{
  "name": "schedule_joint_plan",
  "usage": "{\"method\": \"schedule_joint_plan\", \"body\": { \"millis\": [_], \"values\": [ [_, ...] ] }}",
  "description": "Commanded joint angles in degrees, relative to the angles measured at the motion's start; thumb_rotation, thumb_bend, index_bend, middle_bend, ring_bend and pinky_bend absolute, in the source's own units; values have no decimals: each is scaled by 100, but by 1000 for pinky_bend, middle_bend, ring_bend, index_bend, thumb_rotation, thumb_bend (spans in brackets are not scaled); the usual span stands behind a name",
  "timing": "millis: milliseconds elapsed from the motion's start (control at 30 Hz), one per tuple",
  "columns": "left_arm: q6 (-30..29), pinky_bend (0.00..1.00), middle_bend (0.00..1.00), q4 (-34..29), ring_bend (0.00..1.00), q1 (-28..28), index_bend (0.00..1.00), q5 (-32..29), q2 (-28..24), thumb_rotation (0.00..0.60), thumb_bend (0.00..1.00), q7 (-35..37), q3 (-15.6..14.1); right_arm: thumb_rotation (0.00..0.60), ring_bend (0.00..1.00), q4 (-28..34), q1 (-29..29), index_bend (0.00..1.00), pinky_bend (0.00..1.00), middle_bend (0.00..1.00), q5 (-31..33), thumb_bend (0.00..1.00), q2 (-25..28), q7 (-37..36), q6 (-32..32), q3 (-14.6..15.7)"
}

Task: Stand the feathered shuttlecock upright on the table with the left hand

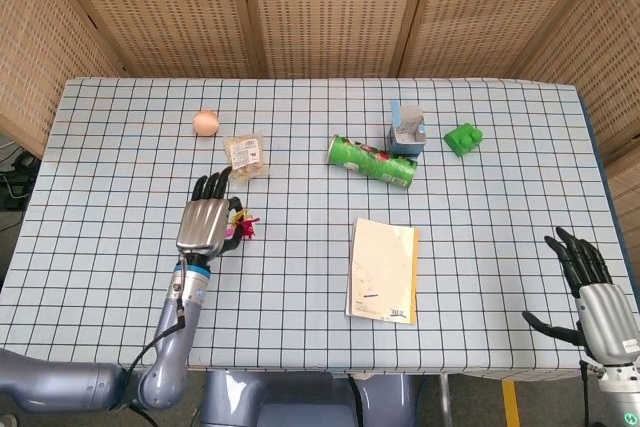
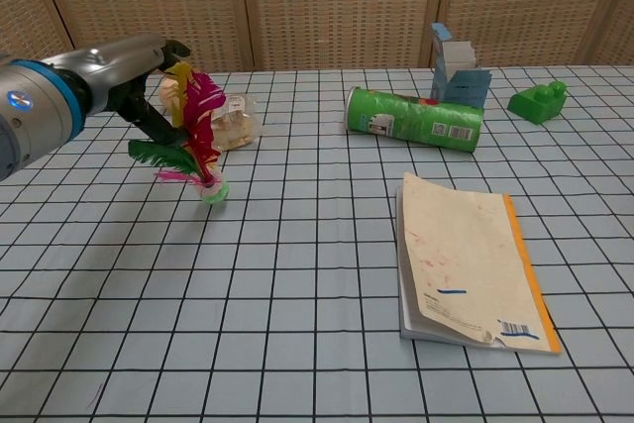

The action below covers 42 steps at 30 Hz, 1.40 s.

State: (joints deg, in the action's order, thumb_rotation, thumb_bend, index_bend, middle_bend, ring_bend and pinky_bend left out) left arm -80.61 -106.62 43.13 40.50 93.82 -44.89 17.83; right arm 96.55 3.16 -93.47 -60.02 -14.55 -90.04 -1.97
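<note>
The feathered shuttlecock (image 2: 198, 136) stands nearly upright, its pink, yellow and green feathers up and its small green base down at the checked tablecloth (image 2: 297, 284). My left hand (image 2: 134, 81) grips the feathers near their top, with dark fingers behind them and the thumb in front. In the head view the left hand (image 1: 205, 222) covers most of the shuttlecock (image 1: 245, 227), and only feather tips show to its right. My right hand (image 1: 590, 282) hangs off the table's near right corner, fingers spread and holding nothing.
A clear snack packet (image 1: 245, 154) and a peach ball (image 1: 205, 122) lie just beyond the left hand. A green can (image 1: 372, 161) lies on its side by a blue carton (image 1: 405, 129) and a green block (image 1: 463, 137). A notebook (image 1: 382, 269) lies at centre.
</note>
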Motion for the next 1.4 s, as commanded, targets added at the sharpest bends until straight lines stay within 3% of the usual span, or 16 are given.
{"method": "schedule_joint_plan", "body": {
  "millis": [33, 467, 1000, 1267, 1400],
  "values": [
    [193, 0, 0, -128, 0, -337, 638, 517, -344, 600, 546, 670, -221, 600, 0, 22, -4, 2, 18, 0, -21, 61, -12, 56, -10, 8],
    [757, 0, 0, 345, 0, -767, 631, 884, -616, 600, 549, 1908, -547, 600, 0, 67, -21, 2, 18, 0, -53, 60, -48, 276, -40, 18],
    [1306, 0, 0, 332, 0, -917, 602, 855, -818, 600, 531, 2780, -439, 600, 0, 110, -29, 2, 18, 0, -58, 60, -44, 348, -39, 31],
    [1328, 0, 0, 387, 0, -852, 381, 734, -852, 600, 314, 2665, -379, 600, 0, 121, -26, 2, 18, 0, -58, 60, -29, 339, -32, 31],
    [1313, 0, 0, 369, 0, -842, 318, 686, -869, 600, 273, 2619, -368, 600, 0, 119, -31, 2, 18, 0, -57, 60, -27, 329, -44, 28]
  ]
}}
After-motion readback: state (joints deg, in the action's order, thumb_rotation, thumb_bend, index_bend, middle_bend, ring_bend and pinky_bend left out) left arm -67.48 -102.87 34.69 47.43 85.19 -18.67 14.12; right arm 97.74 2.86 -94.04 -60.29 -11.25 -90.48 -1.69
